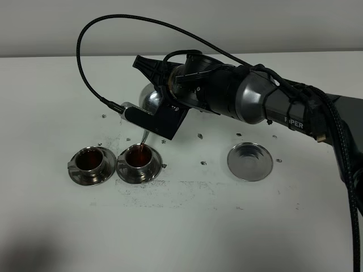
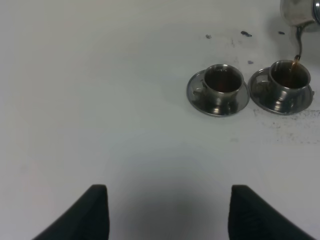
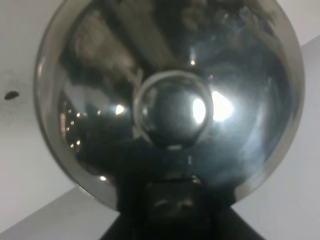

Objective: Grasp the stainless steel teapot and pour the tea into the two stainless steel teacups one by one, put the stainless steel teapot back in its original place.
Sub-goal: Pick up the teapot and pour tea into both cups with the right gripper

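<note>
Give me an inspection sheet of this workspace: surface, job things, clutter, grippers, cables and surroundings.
Surface: white table, dark specks and scuffs near the cups.
Teapot: lifted and tilted, spout over the right cup, tea streaming in.
Left cup: on its saucer, holds tea.
Right cup: on its saucer, filling.
Dish: bare, right of the cups.
Clutter: nothing seen.
Left gripper: open, holding nothing, off from the cups.
Right gripper: on the teapot; jaws hidden.
Cables: black cable loops above the right arm; another runs along its right side.
Surroundings: grey wall strip behind the table.
</note>
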Tool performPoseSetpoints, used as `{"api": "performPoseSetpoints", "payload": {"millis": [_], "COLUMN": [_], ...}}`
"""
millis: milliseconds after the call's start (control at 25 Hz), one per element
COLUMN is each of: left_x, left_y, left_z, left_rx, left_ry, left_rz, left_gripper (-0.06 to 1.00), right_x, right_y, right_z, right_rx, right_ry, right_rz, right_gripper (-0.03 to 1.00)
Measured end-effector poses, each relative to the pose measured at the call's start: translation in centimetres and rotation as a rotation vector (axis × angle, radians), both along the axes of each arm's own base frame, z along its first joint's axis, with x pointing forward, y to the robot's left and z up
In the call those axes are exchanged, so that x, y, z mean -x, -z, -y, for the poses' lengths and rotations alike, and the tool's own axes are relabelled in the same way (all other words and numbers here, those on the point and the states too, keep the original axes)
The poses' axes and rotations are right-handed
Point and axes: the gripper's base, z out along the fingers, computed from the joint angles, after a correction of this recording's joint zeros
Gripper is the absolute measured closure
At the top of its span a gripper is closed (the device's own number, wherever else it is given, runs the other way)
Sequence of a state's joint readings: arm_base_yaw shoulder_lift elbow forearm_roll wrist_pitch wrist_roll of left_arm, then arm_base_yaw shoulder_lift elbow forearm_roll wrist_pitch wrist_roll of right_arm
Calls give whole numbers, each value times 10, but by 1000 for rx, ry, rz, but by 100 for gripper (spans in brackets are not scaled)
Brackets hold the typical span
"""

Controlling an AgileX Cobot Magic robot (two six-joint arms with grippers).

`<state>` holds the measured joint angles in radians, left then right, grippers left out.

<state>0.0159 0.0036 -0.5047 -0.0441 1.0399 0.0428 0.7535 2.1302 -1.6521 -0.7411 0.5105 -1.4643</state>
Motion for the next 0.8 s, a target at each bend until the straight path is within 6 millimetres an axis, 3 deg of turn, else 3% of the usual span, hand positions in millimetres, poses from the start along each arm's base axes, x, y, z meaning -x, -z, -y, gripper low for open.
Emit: {"api": "performPoseSetpoints", "payload": {"millis": [800], "left_x": [0], "left_y": [0], "left_z": [0], "left_rx": [0], "left_ry": [0], "left_rz": [0], "left_gripper": [43], "right_x": [6], "right_y": [5], "right_z": [3], "right_rx": [-72], "right_ry": [103], "right_rz": [-130], "right_gripper": [76]}}
